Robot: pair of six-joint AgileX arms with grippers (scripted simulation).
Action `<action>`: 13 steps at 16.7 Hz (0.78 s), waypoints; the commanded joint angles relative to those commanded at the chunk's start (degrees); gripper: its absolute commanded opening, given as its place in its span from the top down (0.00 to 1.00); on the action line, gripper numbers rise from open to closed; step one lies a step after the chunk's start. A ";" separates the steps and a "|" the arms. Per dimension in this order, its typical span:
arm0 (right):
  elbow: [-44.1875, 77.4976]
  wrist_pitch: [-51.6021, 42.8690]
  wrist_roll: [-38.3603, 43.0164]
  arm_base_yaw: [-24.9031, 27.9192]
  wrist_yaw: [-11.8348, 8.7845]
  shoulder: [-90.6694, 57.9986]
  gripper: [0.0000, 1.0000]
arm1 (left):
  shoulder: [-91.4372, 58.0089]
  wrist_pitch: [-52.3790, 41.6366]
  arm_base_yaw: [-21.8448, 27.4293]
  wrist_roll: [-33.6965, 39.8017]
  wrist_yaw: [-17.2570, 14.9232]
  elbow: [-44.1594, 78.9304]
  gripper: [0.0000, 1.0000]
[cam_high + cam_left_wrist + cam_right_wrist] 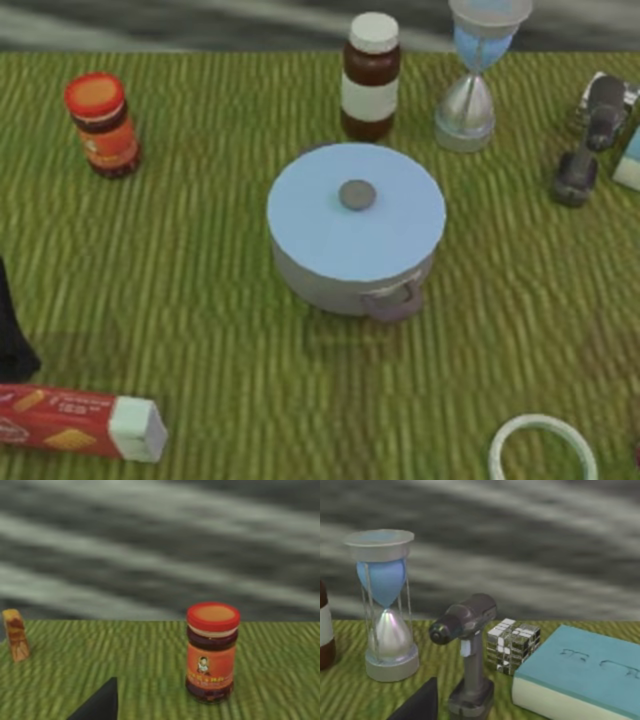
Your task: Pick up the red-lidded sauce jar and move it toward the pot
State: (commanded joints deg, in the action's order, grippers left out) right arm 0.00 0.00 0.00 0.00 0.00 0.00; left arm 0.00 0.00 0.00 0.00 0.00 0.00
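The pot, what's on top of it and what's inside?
A flat pale-blue lid with a small grey knob sits on the pot. The lid covers the whole opening, so the inside cannot be seen.

Red-lidded sauce jar (103,124) upright at table's far left, well apart from lidded grey pot (355,230) mid-table

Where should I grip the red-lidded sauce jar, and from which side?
Grip the red-lidded sauce jar across its round labelled body, below the lid. It stands upright with bare mat around it, so probably come level from the left arm's side, fingers straddling it.
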 joint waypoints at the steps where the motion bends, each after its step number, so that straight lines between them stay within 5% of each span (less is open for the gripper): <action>1: 0.00 0.00 0.00 0.00 0.00 0.00 0.00 | 0.00 0.00 0.00 0.00 0.00 0.00 0.00; 7: 0.00 0.00 0.00 0.00 0.00 0.00 0.00 | -7.55 -4.71 0.45 -1.00 -0.77 5.40 0.00; 13: 0.00 0.00 0.00 0.00 0.00 0.00 0.00 | -29.25 -16.87 1.05 -4.27 -2.32 27.00 0.00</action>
State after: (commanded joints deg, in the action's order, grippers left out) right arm 0.00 0.00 0.00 0.00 0.00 0.00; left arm -29.25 -16.87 1.05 -4.27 -2.32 27.00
